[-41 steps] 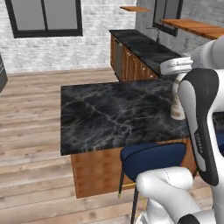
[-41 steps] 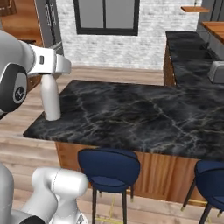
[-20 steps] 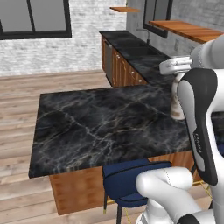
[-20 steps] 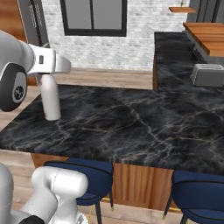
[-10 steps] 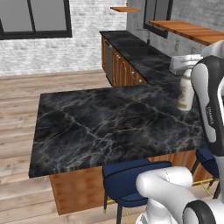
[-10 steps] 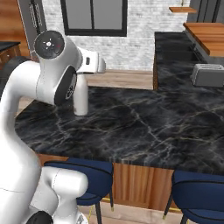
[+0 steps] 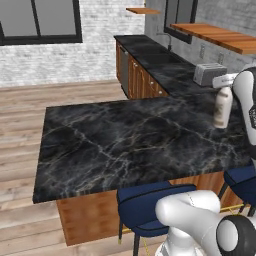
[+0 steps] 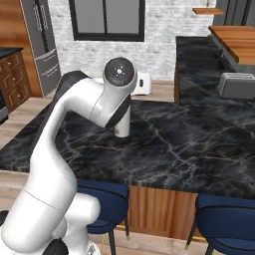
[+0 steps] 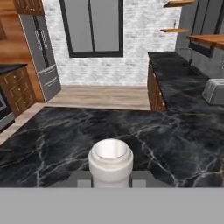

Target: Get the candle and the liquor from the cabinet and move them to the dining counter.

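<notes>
Black marble bench (image 7: 125, 140) with white veins up close, two blue stools (image 7: 150, 207) tucked under its near edge. Over that bench, gripper (image 9: 111, 177) shut tight on the neck of the liquor (image 7: 223, 107), a pale grey-white bottle. Bottle standing straight up, long way pointing up and down, hanging right under the gripper with its open mouth facing up in the hand view. Bottom of the bottle low over the dark slab or just touching it; hard to tell which. So probably just a short way straight down, then letting go. Could tip if let go while leaning. Candle not on the bench yet, so only half the job looks done. Farther back, long wall bench (image 7: 165, 70) with a silver toaster (image 7: 209, 74). Above that, brown wood shelves (image 7: 217, 37). At the far end, white brick wall with a dark window (image 9: 92, 28).
</notes>
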You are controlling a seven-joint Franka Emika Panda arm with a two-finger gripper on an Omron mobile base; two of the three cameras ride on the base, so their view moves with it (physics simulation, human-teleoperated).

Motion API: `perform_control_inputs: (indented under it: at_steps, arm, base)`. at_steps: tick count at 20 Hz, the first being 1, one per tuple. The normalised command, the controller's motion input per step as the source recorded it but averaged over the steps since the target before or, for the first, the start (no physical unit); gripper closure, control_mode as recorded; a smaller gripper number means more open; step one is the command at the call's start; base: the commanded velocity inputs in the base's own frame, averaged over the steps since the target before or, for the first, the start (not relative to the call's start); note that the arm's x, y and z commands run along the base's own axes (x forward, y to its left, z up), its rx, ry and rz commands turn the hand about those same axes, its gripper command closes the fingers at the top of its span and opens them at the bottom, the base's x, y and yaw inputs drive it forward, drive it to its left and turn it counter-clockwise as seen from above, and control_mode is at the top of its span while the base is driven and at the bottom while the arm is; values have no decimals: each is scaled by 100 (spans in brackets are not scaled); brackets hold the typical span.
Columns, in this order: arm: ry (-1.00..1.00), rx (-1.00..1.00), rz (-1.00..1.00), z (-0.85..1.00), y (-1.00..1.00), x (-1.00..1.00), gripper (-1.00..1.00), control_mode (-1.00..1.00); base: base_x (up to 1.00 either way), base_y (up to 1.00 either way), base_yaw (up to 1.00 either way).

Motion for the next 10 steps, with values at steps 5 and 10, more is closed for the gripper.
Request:
perform_control_inputs:
  at_steps: [5, 10]
  arm:
    - [0, 0, 4, -33, -52, 39, 100, -100]
    - [0, 0, 1, -39, -36, 45, 100, -100]
  base:
    - [0, 0, 0]
    - [0, 0, 0]
